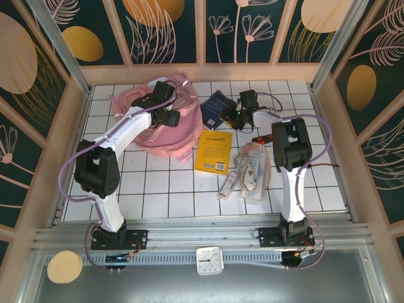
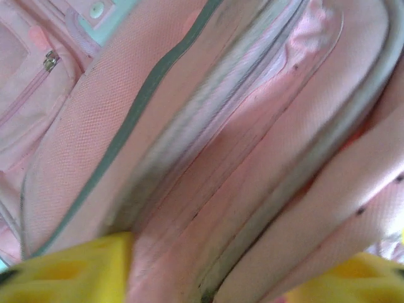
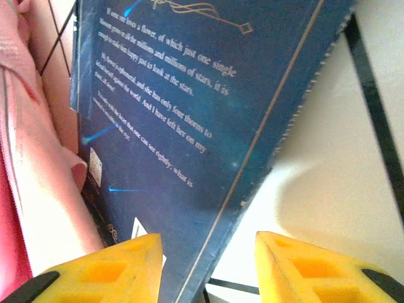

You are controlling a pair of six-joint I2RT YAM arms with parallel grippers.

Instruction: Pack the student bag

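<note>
1. The student bag (image 1: 170, 136) is seen from above, slumped on the white tiled worktop (image 1: 164, 189) directly under the left fingers (image 1: 169, 117). A blue book (image 1: 216, 107) lies between the bag and the right fingers (image 1: 243, 115). A yellow book (image 1: 213, 151) and a clear pouch (image 1: 254, 169) lie on the near side of the right fingers.
2. In the left wrist view, the left fingers (image 2: 69, 271) are spread wide. A fold of the bag (image 2: 189, 126) with its zip edging bulges between them; whether it is touched cannot be told.
3. In the right wrist view, the right fingers (image 3: 107, 271) are partly spread, astride the tilted blue book's (image 3: 189, 113) lower edge. Nothing is pinched. The bag (image 3: 25, 158) lies just left of them.
4. With no hold on the soft fabric, the opening could sag shut. The book could then be pushed against the bag's outside. A grip taken only at the book's edge might let it swing or slip.
5. The smooth tiles give little friction, so the bag or book could be slid rather than lifted. Wood-framed patterned panels enclose the worktop closely beyond both sets of fingers.
</note>
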